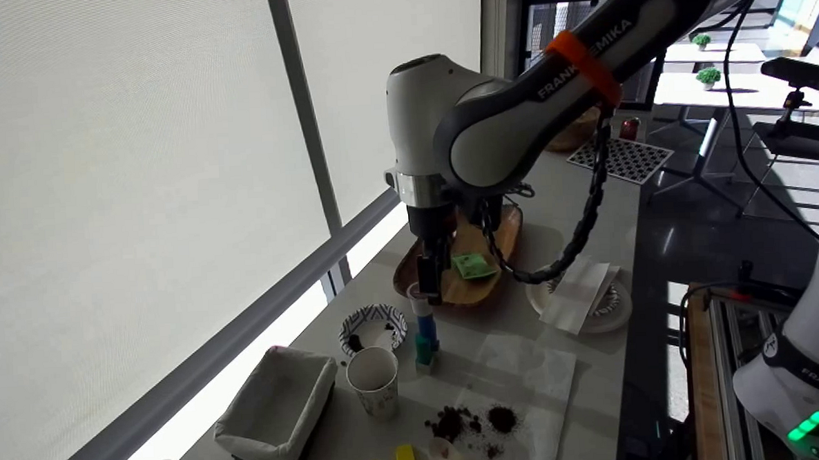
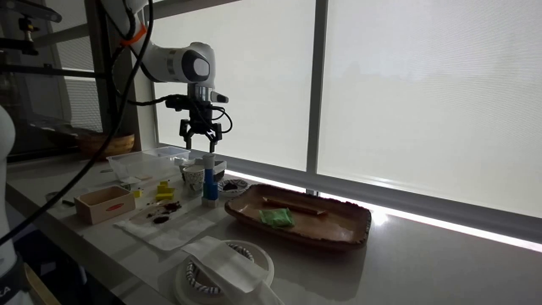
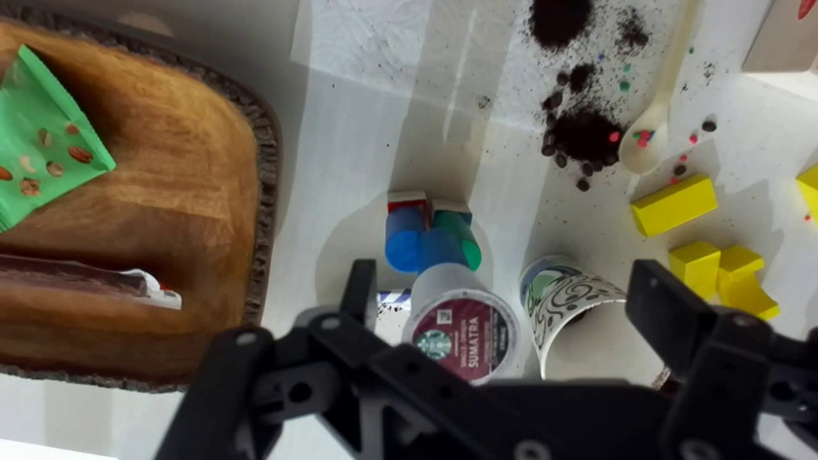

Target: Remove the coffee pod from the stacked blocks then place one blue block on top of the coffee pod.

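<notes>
The coffee pod [image 3: 463,335] is a whitish cup with a dark red lid marked "SUMATRA". It sits upright on top of the stacked blocks, a short column with a blue block [image 3: 441,248] right under the pod, another blue block [image 3: 404,239] and a green block [image 3: 463,239] lower down, on small pale-topped base blocks. The pod [image 2: 208,161] and a blue block [image 2: 209,175] also show in an exterior view. My gripper [image 3: 511,300] is open and empty, pointing down above the stack. In the wrist view the pod lies between the fingers, closer to the left one.
A patterned paper cup [image 3: 569,306] stands close beside the stack. A patterned bowl [image 1: 373,311] and a cloth-lined basket [image 1: 275,409] are by the window. A wooden tray [image 2: 366,224] lies on the other side. Coffee grounds [image 3: 585,134] and yellow blocks [image 3: 674,204] are also around.
</notes>
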Action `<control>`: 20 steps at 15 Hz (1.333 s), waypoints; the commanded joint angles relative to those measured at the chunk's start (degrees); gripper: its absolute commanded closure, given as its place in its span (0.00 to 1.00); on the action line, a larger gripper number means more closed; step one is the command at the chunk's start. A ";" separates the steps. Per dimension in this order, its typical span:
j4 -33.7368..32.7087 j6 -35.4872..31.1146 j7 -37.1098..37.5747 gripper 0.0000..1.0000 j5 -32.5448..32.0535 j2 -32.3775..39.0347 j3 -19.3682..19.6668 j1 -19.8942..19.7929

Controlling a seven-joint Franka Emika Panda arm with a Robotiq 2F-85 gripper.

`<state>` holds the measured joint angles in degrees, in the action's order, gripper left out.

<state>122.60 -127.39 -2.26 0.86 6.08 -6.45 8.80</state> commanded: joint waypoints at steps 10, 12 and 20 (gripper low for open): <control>-7.12 -0.44 -1.03 0.32 -3.46 7.83 -0.59 -0.22; -7.08 -0.54 -1.06 0.44 -3.36 7.88 -0.58 -0.27; -6.94 -0.41 -1.18 0.43 -3.42 7.71 -0.47 -0.52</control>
<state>115.41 -127.39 -3.15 -1.61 13.69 -6.90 8.52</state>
